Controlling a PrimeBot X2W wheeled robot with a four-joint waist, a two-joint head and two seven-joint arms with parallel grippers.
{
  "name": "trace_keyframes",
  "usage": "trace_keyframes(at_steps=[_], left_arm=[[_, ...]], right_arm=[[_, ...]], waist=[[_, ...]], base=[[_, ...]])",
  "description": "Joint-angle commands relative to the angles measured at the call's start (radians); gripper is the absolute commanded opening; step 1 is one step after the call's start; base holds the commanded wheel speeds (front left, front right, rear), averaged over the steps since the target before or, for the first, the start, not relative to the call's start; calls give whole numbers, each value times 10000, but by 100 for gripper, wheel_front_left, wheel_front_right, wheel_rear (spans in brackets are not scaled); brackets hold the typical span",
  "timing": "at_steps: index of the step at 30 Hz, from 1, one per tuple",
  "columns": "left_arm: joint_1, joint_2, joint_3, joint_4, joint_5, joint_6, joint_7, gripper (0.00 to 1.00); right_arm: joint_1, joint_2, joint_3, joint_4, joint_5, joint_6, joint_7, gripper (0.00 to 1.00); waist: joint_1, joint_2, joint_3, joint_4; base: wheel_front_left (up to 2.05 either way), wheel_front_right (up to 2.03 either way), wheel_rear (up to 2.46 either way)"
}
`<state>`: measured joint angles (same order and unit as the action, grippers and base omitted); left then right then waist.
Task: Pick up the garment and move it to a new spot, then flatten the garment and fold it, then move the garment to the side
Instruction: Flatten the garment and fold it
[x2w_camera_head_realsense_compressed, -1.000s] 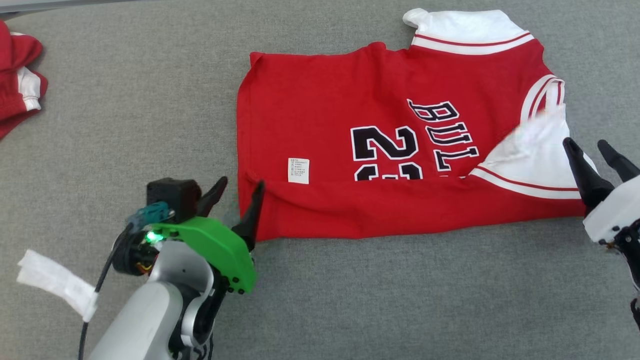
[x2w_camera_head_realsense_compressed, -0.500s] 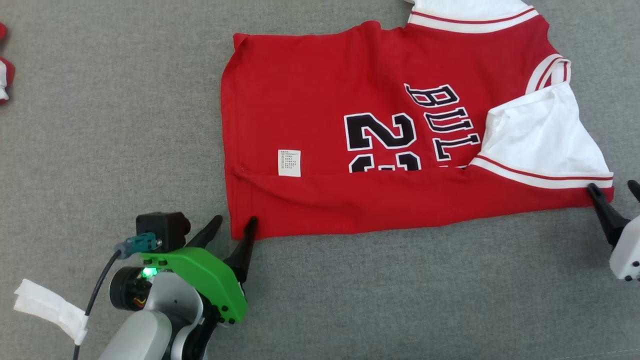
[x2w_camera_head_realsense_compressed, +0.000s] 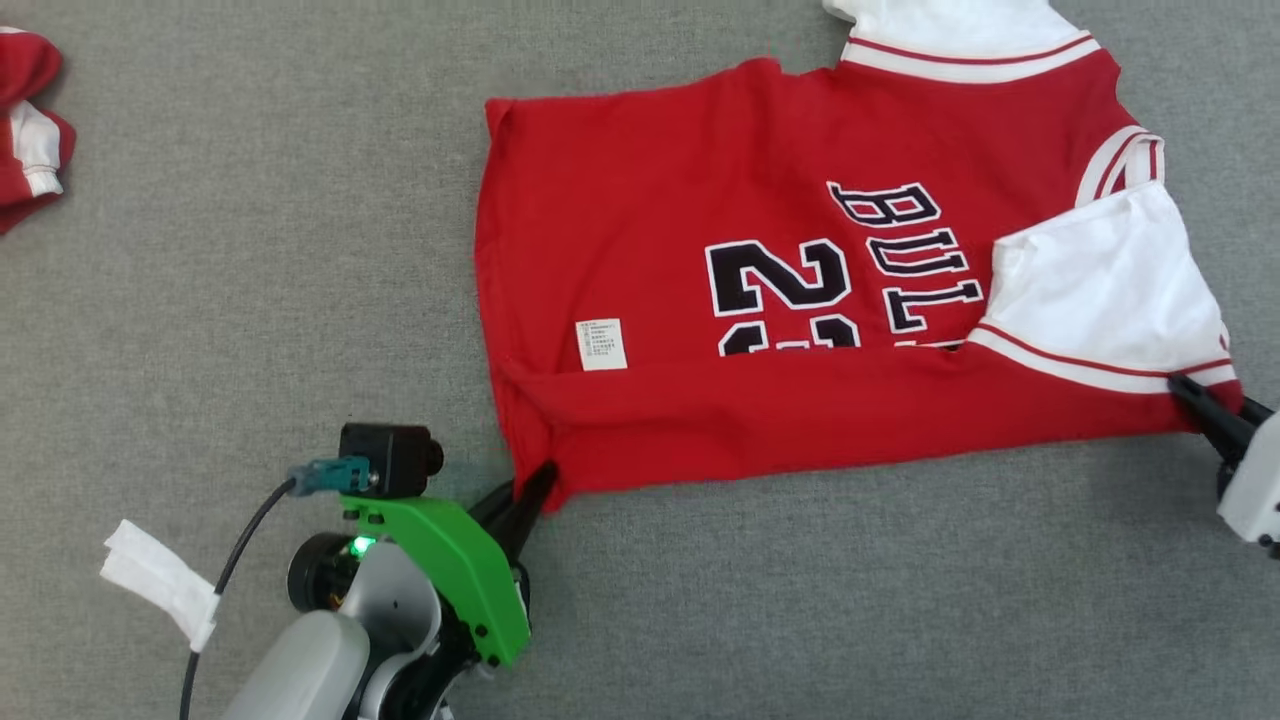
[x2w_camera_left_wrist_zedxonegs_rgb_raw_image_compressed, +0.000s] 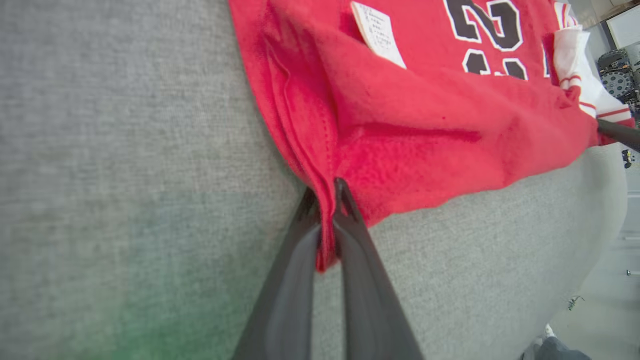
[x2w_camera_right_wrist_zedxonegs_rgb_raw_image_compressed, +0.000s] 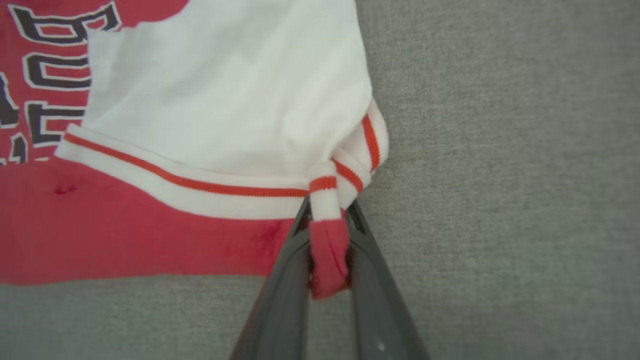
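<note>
1. Left gripper (x2w_camera_left_wrist_zedxonegs_rgb_raw_image_compressed: 325, 195) pinches the red jersey's (x2w_camera_head_realsense_compressed: 760, 250) near hem corner; right gripper (x2w_camera_right_wrist_zedxonegs_rgb_raw_image_compressed: 327, 212) pinches its near sleeve corner.
2. Jersey lies spread on the grey cloth surface (x2w_camera_head_realsense_compressed: 250, 250), near edge doubled over: folding step, likely.
3. Next: release both corners.

Bright, even, diffuse light covers the grey worktop (x2w_camera_head_realsense_compressed: 250, 250), so the garment (x2w_camera_head_realsense_compressed: 700, 180) throws only a faint, soft shadow along its near edge, and the head view is sharp throughout. In the wrist views the left gripper (x2w_camera_left_wrist_zedxonegs_rgb_raw_image_compressed: 326, 186) and right gripper (x2w_camera_right_wrist_zedxonegs_rgb_raw_image_compressed: 327, 205) blur close to the lens. The left wrist view also bends at its edges and shows a green cast on the worktop at bottom left.
</note>
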<state>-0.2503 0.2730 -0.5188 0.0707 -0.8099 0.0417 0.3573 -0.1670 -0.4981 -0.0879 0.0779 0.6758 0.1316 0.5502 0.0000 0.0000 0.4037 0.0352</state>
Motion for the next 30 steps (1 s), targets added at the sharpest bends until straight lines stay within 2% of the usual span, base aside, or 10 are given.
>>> trace_keyframes(at_steps=[1, 6, 10, 11, 12, 13, 17, 23, 26, 30], left_arm=[[421, 296, -2, -151, -103, -55, 195, 0], [1547, 1171, 163, -1941, -410, 75, 652, 0], [2687, 1554, 52, -2936, -540, 462, 884, 0], [2853, 1543, 60, -3024, -515, 554, 797, 8], [2990, 1515, 50, -3060, -397, 642, 684, 91], [3071, 1530, -9, -3056, -258, 696, 628, 100], [2990, 1418, -35, -3242, -67, 830, 434, 100], [1656, 2337, 739, -3763, 748, 1185, 716, 100], [275, 2060, 805, -3510, 927, 1200, 1013, 100], [-1735, 1430, 480, -2446, 1156, 988, 1384, 100]], right_arm=[[317, -266, -202, -106, 245, -17, 157, 0], [1670, -918, -603, -1085, 1416, -17, 1281, 0], [2727, -1212, -910, -1640, 1707, -15, 1792, 0], [2853, -1185, -999, -1645, 1614, -17, 1710, 9], [2997, -1079, -1014, -1602, 1612, -17, 1695, 41], [3079, -1031, -977, -1598, 1605, -17, 1688, 97], [2846, -1139, -1270, -1824, 1439, -9, 1500, 100], [1654, -2216, -1639, -3041, 1640, -9, 1831, 100], [110, -2602, -1228, -3075, 1415, -9, 2021, 100], [-2392, -2526, -23, -2463, 725, -9, 2351, 100]], waist=[[0, 0, -331, 62], [0, 0, -688, 109], [0, 0, -707, 88], [0, 0, -682, 79], [0, 0, -663, 87], [0, 0, -646, 96], [0, 0, -566, 185], [0, 0, 66, 296], [0, 0, 683, 459], [0, 0, 1530, 730]], base=[[0, 0, 0], [0, 0, 0], [0, 0, 0], [0, 0, 0], [0, 0, 0], [0, 0, 0], [0, 0, 0], [0, 0, 0], [0, 0, 0], [0, 0, 0]])
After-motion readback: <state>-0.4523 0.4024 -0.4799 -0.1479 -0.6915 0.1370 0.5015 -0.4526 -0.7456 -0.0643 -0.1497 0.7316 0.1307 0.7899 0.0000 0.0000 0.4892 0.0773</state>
